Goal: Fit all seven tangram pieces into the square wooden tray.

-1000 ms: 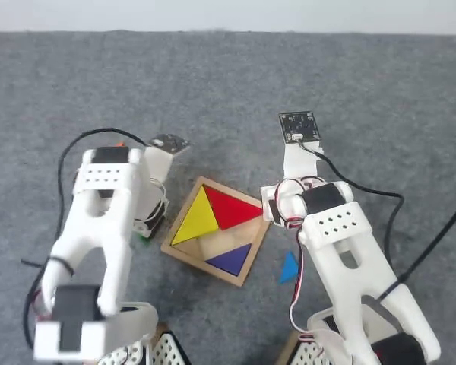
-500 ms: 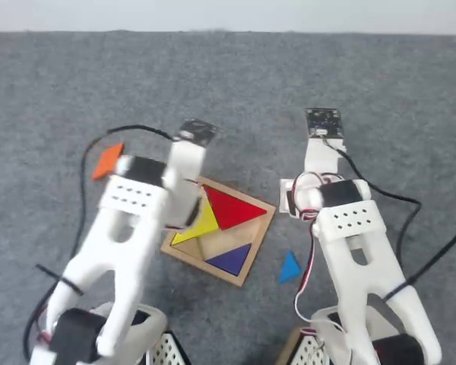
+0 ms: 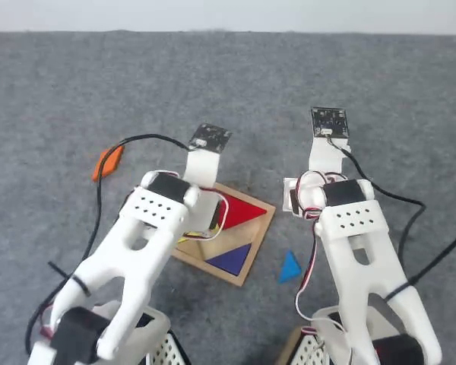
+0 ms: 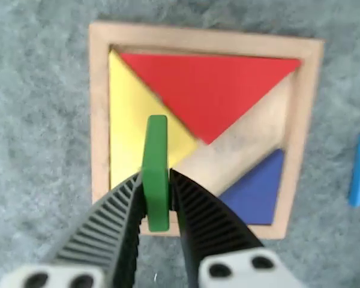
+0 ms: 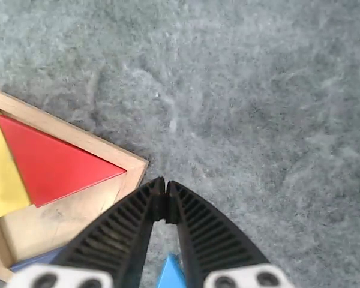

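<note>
Left wrist view: left gripper (image 4: 156,183), ribbed black fingers clamped on a flat green piece (image 4: 156,150), which is held on edge above the square wooden tray (image 4: 99,120). A red triangle (image 4: 210,90), a yellow triangle (image 4: 127,114) and an indigo piece (image 4: 255,192) are seated inside. Right wrist view: right gripper (image 5: 165,201) is pressed shut on nothing above grey felt (image 5: 258,90). High view: an orange piece (image 3: 108,161) is added at centre left and a blue triangle (image 3: 289,267) right of the tray.

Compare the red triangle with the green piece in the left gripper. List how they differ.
The red triangle lies flat in the wooden tray, beside the yellow triangle; the green piece is clamped in the left gripper, over the tray. The red triangle shows its broad face; the green piece stands on edge, so its outline cannot be told. Both are tangram pieces.
</note>
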### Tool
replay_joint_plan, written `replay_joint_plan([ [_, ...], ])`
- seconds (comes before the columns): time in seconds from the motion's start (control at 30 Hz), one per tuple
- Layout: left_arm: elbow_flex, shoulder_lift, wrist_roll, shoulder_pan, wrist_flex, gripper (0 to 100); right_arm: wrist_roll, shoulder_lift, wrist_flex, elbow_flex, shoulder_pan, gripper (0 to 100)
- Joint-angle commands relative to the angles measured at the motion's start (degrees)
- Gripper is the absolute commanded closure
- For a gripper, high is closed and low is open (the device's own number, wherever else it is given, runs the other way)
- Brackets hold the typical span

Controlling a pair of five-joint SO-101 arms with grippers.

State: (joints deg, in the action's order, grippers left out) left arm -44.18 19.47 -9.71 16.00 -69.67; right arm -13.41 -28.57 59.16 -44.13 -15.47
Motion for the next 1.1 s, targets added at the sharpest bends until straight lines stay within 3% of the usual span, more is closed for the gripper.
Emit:
replay_joint_plan([
  [0.0, -0.2, 2.3, 0.4, -1.7, 1.5, 99, -0.5, -2.9, 0.4, 2.2, 0.6, 97.4],
  [0.3, -6.1, 2.3, 2.6, -0.8, 7.8, 99, -0.5, -2.8, 0.3, 2.2, 0.6, 97.3],
  [0.57, -5.4, 2.7, 2.5, -0.5, 6.3, 99, -0.5, -2.8, 0.3, 2.2, 0.6, 97.3],
  [0.8, -4.4, 2.5, 2.5, 6.7, 4.0, 99, -0.5, -2.8, 0.3, 2.2, 0.6, 97.3],
  [1.07, -5.1, 2.4, 2.5, 7.6, 3.7, 99, -0.5, -2.8, 0.3, 2.2, 0.6, 97.3],
])
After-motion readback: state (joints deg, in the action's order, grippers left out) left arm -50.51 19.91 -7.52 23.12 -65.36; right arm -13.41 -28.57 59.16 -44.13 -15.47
